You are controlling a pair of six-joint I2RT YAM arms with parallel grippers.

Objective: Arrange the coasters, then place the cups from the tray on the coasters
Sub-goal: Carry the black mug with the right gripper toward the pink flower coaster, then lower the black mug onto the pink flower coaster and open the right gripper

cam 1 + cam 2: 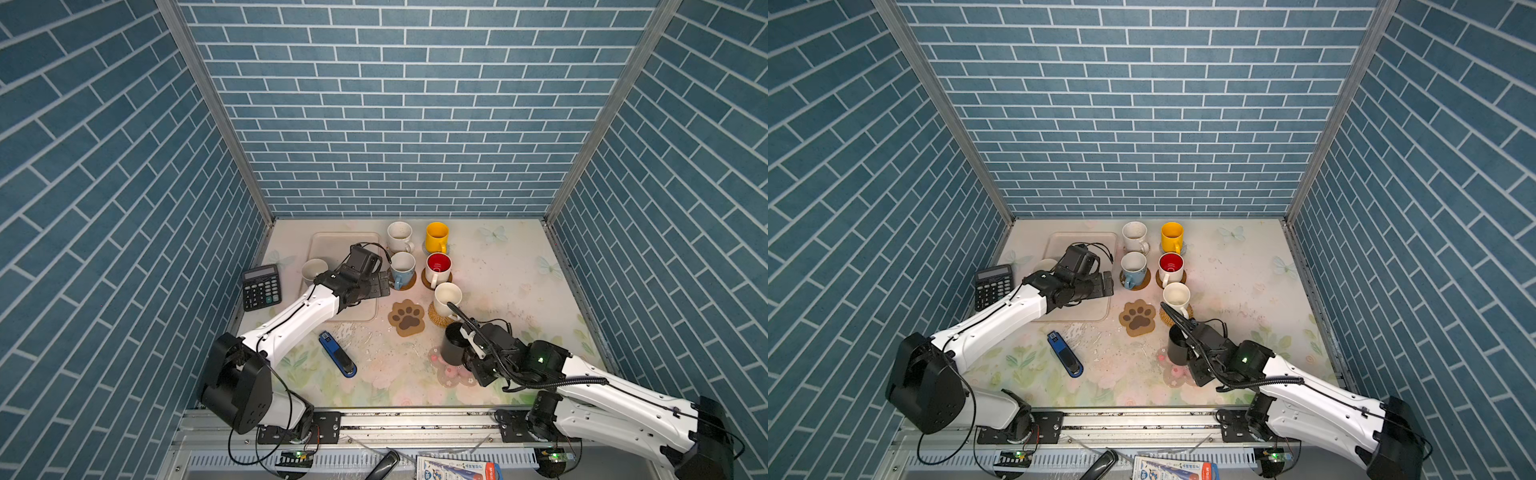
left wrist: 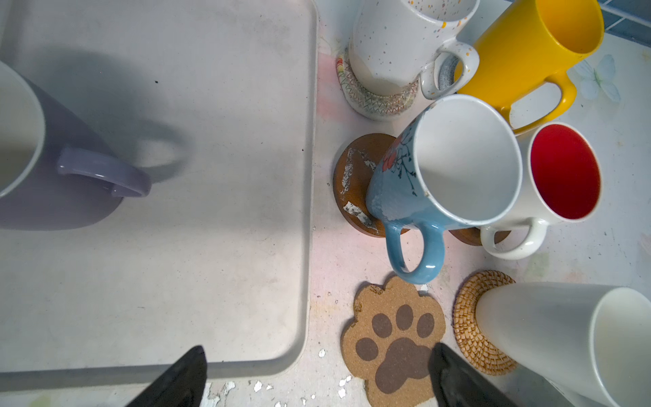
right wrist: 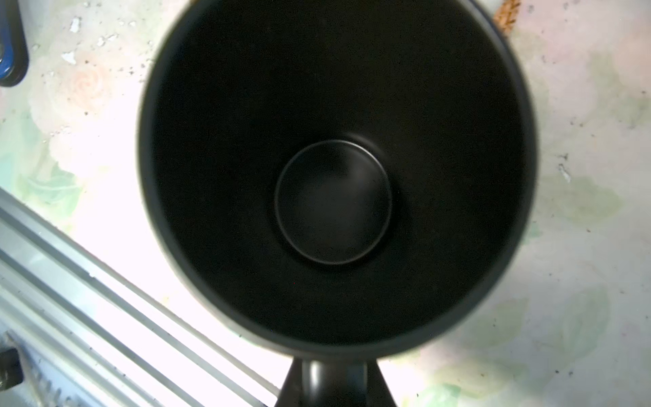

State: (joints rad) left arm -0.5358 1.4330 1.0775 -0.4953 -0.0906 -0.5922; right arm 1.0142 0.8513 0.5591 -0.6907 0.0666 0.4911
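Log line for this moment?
left gripper: open at tray edge | right gripper: holds black mug at pink flower coaster | lavender mug: on tray

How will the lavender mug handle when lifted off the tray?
Mug looks like glazed ceramic: probably rigid, hefty, breakable. Glossy handle may slip when pinched. Upright on the smooth tray, pushed low it likely slides rather than tips.

black cup (image 3: 334,201) — matt | paw coaster (image 2: 394,338) — rough cork | rattan coaster (image 2: 465,331) woven | tray (image 2: 176,282) smooth plastic
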